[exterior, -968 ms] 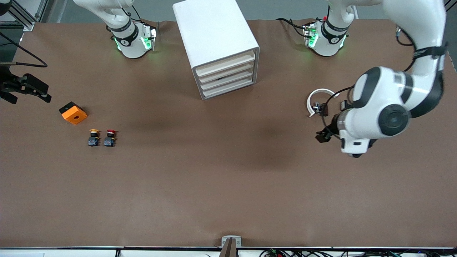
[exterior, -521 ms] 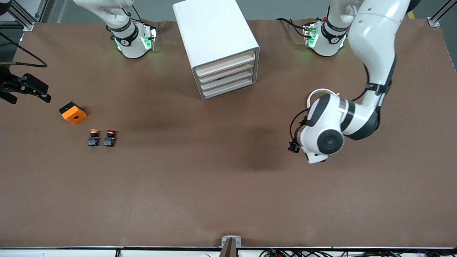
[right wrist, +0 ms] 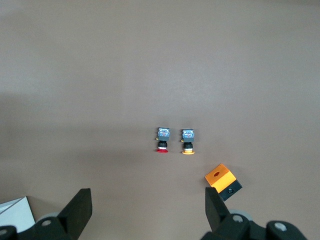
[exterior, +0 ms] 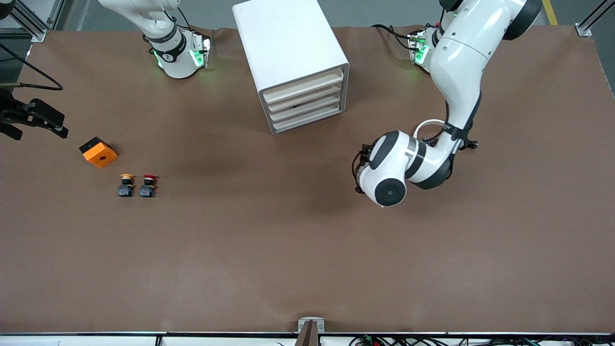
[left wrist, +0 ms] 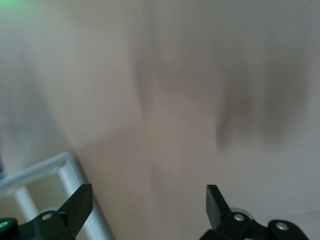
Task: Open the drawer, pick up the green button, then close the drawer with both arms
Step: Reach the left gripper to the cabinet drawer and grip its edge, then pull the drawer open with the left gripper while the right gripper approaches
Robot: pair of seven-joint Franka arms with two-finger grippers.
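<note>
The drawer [exterior: 304, 105], third down of four alike in the white cabinet [exterior: 287, 45], sits flush with the others, facing the front camera at a slight angle, at the end of the table nearest our bases. We see no green button. Our left gripper [left wrist: 148, 210] hangs over bare table, nearer the camera than the cabinet and toward the left arm's end, its fingers [left wrist: 80, 202] spread wide with nothing between them. Our right gripper [right wrist: 148, 212] waits high over the right arm's end of the table, likewise spread and empty. Below it lie an orange block [exterior: 98, 152] and, nearer the camera, a yellow-capped button [exterior: 126, 185] just beside a red-capped one [exterior: 148, 185].
</note>
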